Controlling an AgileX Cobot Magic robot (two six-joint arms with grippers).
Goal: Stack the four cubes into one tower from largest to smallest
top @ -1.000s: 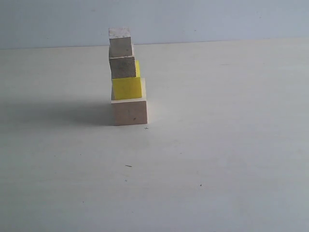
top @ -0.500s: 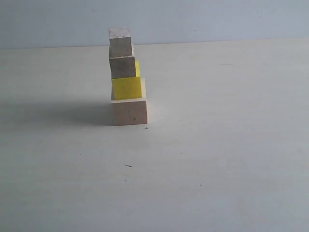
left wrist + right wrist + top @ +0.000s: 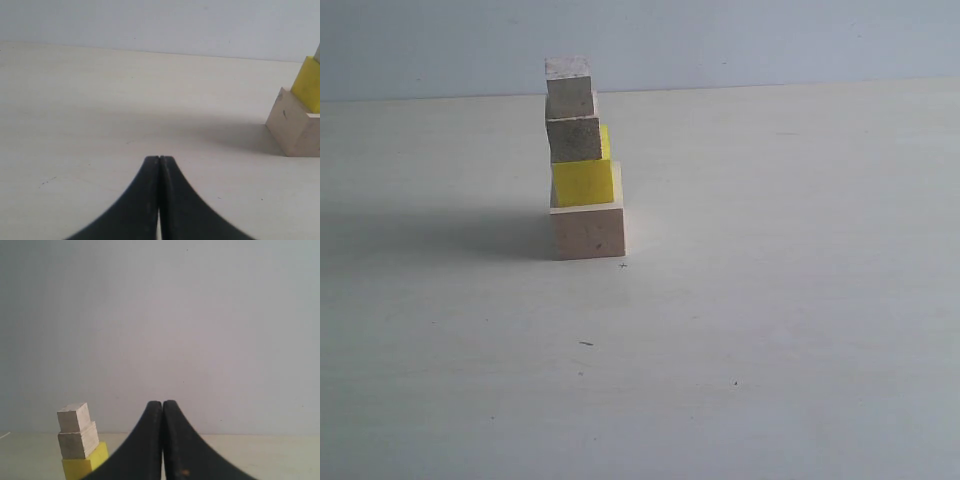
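The tower (image 3: 582, 160) stands left of centre on the table in the exterior view. Its base is the large pale wood cube (image 3: 588, 230), then the yellow cube (image 3: 583, 182), the small pale cube (image 3: 574, 139) and the smallest pale cube (image 3: 569, 88) on top. No gripper shows in that view. My left gripper (image 3: 159, 159) is shut and empty, low over the table, with the large cube (image 3: 295, 127) and yellow cube (image 3: 309, 85) well off to its side. My right gripper (image 3: 162, 403) is shut and empty, apart from the smallest cube (image 3: 74, 418), small cube (image 3: 78, 442) and yellow cube (image 3: 82, 465).
The pale table (image 3: 770, 300) spreads wide around the tower, with a plain bluish wall (image 3: 770, 40) behind it. A soft shadow (image 3: 440, 232) lies on the table left of the tower.
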